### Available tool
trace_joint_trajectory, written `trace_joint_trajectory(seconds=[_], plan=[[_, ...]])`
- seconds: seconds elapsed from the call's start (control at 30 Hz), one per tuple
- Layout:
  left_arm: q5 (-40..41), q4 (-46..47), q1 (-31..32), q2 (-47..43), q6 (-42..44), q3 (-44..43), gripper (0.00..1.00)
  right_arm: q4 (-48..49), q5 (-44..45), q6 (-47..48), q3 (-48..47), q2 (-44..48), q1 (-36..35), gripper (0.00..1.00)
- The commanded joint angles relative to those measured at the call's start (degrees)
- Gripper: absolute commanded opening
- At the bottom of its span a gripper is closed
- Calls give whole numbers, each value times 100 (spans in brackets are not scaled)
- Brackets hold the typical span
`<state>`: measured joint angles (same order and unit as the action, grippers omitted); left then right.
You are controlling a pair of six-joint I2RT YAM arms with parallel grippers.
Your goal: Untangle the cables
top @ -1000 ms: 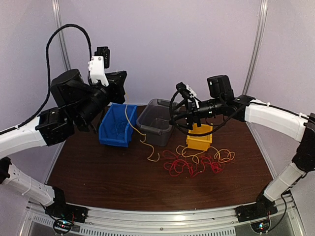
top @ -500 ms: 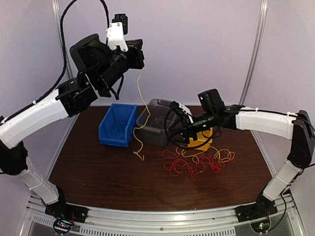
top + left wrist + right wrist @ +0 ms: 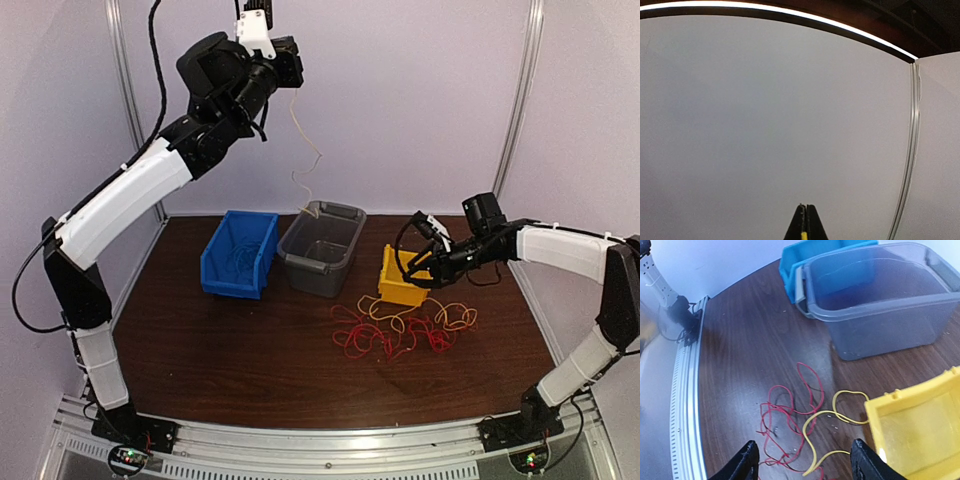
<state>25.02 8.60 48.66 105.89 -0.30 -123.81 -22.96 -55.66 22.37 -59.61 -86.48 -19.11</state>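
Your left end effector [image 3: 292,72], pressed shut on one yellow cable [image 3: 299,150] dangling upper centre, may drop that thin strand if swung; right end effector [image 3: 805,462] hangs spread over the tangle [image 3: 385,338] on the worktop [image 3: 200,340], lower right.

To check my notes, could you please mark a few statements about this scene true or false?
1. The left gripper is shut on a yellow cable, high above the table. True.
2. The right gripper grips a red cable. False: the right gripper is open and empty, by the yellow bin.
3. The grey bin stands between the blue bin and the yellow bin. True.
4. The red tangle lies in the grey bin. False: the red cables lie on the table.
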Motion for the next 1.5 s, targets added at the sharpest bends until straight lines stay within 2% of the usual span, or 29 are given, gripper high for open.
trace_joint_trajectory(seconds=[0.0, 0.27, 0.6, 0.8, 0.9, 1.03, 1.2, 1.33, 1.47], plan=[[-226, 126, -211, 548, 252, -458, 0, -169, -29, 214, 35, 103, 477, 63], [-458, 323, -466, 1060, -186, -125, 0, -69, 77, 277, 155, 522, 522, 64], [-538, 182, -728, 1559, -412, 55, 0, -33, 47, 251, 178, 484, 532, 63], [-754, -88, -1056, 1916, -954, 160, 0, -28, 45, 244, 187, 457, 532, 63], [-995, -276, -1156, 2070, -1102, 170, 20, -33, 46, 244, 187, 464, 531, 63], [-1267, -388, -1157, 2170, -1109, 135, 27, -7, 42, 234, 196, 442, 532, 63], [-1345, -601, -1157, 2201, -1121, 15, 46, -36, -3, 229, 170, 395, 531, 63], [-1332, -612, -1157, 1984, -1093, 120, 53, -20, -4, 215, 176, 435, 531, 63], [-1477, -400, -1157, 1454, -1154, 698, 55, -16, 15, 206, 174, 477, 532, 63]])
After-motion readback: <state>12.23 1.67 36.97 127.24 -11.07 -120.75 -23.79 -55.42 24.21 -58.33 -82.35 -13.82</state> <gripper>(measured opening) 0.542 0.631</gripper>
